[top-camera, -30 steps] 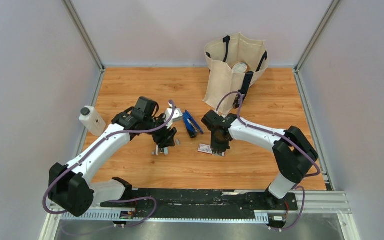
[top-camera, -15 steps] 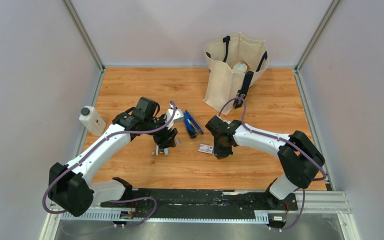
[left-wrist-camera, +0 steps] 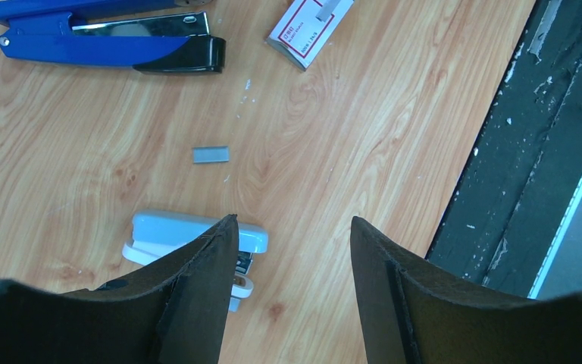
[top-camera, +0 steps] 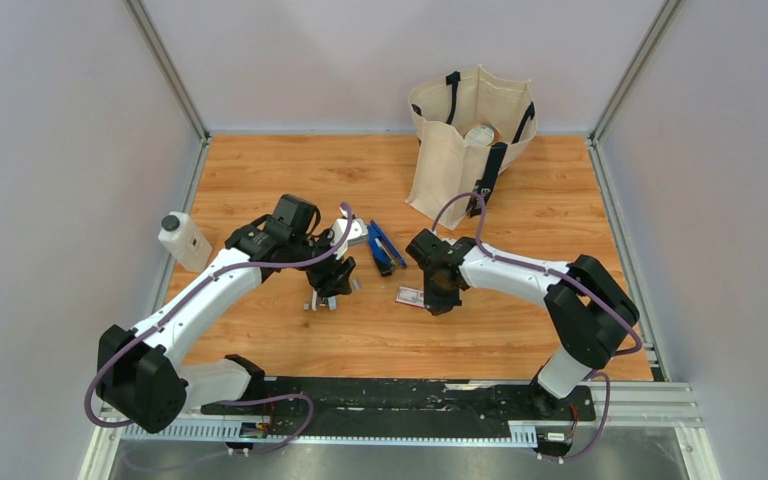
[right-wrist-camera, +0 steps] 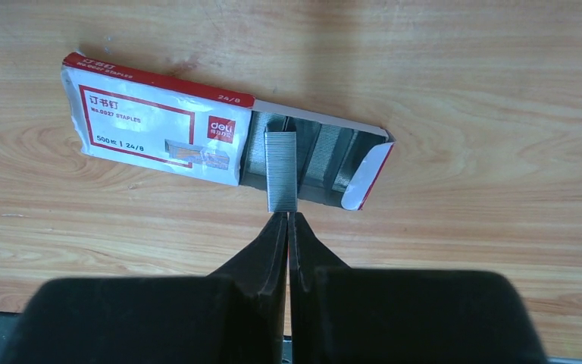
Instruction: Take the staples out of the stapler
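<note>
The dark blue stapler (top-camera: 385,248) lies open on the wood between the arms; it also shows at the top left of the left wrist view (left-wrist-camera: 106,45). My left gripper (top-camera: 329,285) (left-wrist-camera: 292,220) is open and empty, hovering beside a pale grey-blue stapler-like object (left-wrist-camera: 189,231). A short loose piece of staples (left-wrist-camera: 211,155) lies between the two. My right gripper (top-camera: 438,298) (right-wrist-camera: 287,215) is shut, its tips touching the near end of a strip of staples (right-wrist-camera: 280,171) that lies in the open tray of the red-and-white staple box (right-wrist-camera: 155,125).
A cream tote bag (top-camera: 465,150) stands at the back right. A white bottle with a black cap (top-camera: 184,241) stands at the left edge. A black rail (top-camera: 410,395) runs along the near table edge, close to my left gripper.
My right gripper shifted slightly right and nearer, then came back left to the staple box. The left arm and the stapler have not moved.
</note>
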### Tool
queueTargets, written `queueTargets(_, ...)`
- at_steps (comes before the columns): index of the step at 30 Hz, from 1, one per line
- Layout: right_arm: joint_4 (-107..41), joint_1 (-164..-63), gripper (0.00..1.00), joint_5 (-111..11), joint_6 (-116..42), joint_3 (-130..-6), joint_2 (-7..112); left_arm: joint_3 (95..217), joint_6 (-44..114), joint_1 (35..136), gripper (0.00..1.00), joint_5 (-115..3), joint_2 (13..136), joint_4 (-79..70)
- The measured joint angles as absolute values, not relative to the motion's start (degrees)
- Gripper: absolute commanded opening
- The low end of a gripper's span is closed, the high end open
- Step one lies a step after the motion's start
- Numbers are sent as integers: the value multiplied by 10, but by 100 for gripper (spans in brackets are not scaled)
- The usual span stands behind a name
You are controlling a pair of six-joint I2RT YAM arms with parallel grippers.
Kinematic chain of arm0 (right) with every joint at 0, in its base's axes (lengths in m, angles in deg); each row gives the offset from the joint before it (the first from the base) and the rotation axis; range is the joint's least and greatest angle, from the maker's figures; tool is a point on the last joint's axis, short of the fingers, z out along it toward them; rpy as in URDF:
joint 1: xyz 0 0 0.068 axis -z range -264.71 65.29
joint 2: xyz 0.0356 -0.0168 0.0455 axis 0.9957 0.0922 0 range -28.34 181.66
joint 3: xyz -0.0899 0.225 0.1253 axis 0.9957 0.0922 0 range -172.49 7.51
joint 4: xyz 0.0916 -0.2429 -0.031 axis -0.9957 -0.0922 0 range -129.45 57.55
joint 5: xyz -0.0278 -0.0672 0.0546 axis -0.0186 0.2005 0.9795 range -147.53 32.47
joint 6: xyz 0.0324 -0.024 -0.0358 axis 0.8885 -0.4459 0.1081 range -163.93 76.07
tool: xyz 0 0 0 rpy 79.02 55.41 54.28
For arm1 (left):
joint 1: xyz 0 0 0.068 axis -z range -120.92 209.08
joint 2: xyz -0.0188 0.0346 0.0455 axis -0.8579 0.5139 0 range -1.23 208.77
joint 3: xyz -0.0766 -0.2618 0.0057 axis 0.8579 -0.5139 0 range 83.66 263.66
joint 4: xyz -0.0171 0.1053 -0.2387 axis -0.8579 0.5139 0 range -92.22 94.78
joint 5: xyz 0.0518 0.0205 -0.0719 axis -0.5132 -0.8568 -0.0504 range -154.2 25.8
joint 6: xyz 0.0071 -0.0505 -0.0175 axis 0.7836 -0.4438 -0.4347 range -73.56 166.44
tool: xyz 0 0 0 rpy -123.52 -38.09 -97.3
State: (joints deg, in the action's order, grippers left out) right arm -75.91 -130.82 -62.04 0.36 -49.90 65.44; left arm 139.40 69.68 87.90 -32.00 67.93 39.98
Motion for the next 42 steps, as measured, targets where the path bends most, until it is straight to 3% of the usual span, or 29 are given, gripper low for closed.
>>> queueTargets(31,-758,-1304,6,-640,-5,-532,647,1391,700,884,64,-320,679,400)
queueTargets(42,-750,-1273,1,-637,-9,-494,608,1391,700,890,64,-320,679,400)
